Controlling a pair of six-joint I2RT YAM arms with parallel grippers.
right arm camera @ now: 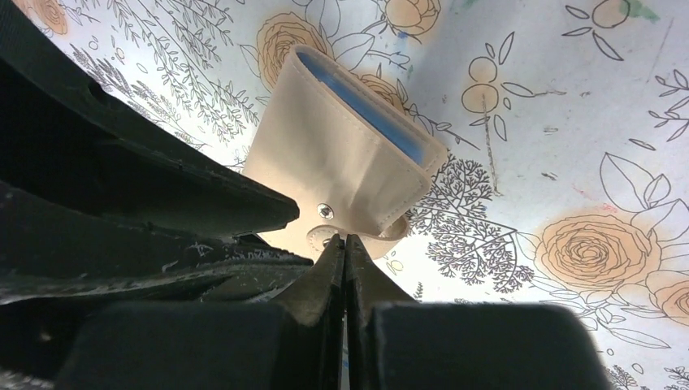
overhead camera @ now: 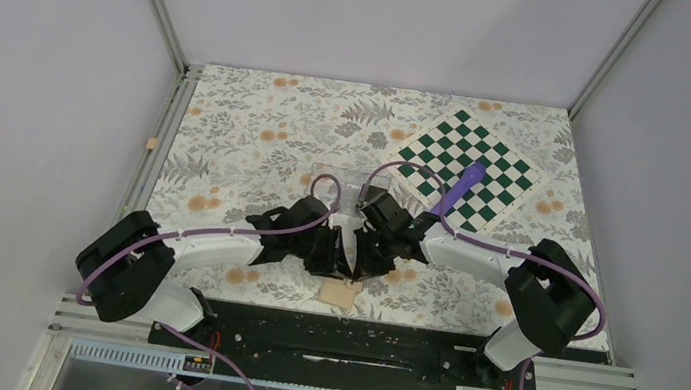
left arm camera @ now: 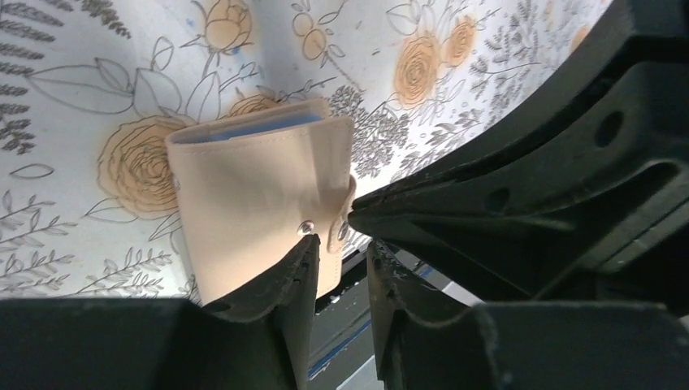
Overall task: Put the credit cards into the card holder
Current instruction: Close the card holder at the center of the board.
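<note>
The bench (overhead camera: pixel 260 123) is covered edge to edge in a pale print of grey ferns, leaves and branching sprigs, with orange roses scattered among them. A green-and-white chessboard mat (overhead camera: pixel 487 158) lies in the far right part, turned cornerwise so that one corner points toward the middle. Near the centre a clear plastic box (overhead camera: pixel 339 176) rests on the print, its near side hidden. Close to the near edge, about midway along it, lies the tan card holder (overhead camera: pixel 340 295). It is folded shut, with a blue lining showing at its open edge and a small metal snap on its flap.
</note>
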